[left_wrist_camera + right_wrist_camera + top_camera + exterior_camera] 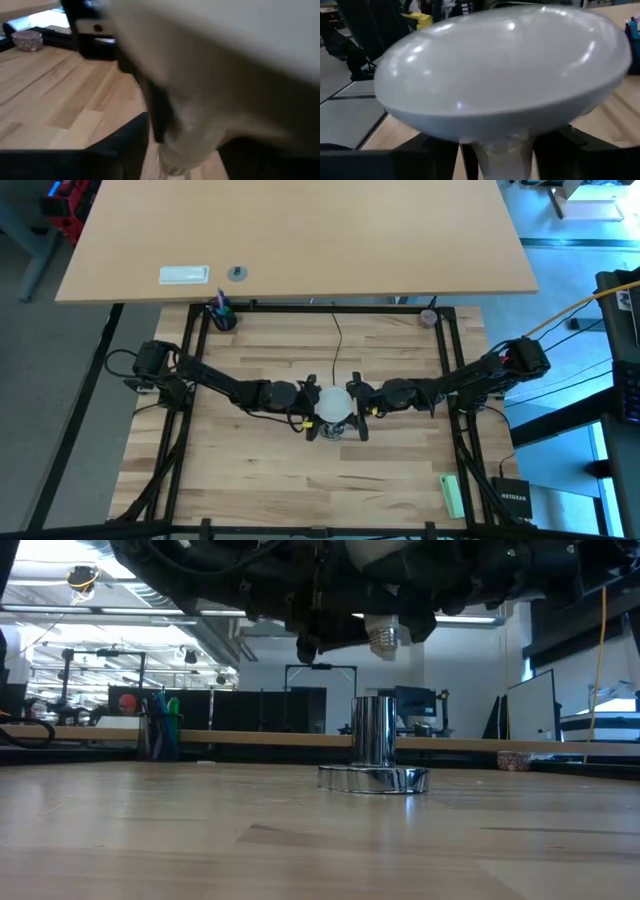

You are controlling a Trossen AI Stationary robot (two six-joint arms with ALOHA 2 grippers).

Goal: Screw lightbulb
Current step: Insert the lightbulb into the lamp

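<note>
The lightbulb (384, 632) was held between both hands, grips unclear, above the socket (373, 752) mid-tabletop; cross-threading was risked by tilt.

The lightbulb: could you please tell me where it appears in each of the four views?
High view: lightbulb at centre, between both grippers.
Low view: its screw base and part of its white body show, top centre, above the silver socket.
Left wrist view: fills the right half.
Right wrist view: dome fills the frame.
Shared landmark: the butcher-block tabletop.
</note>
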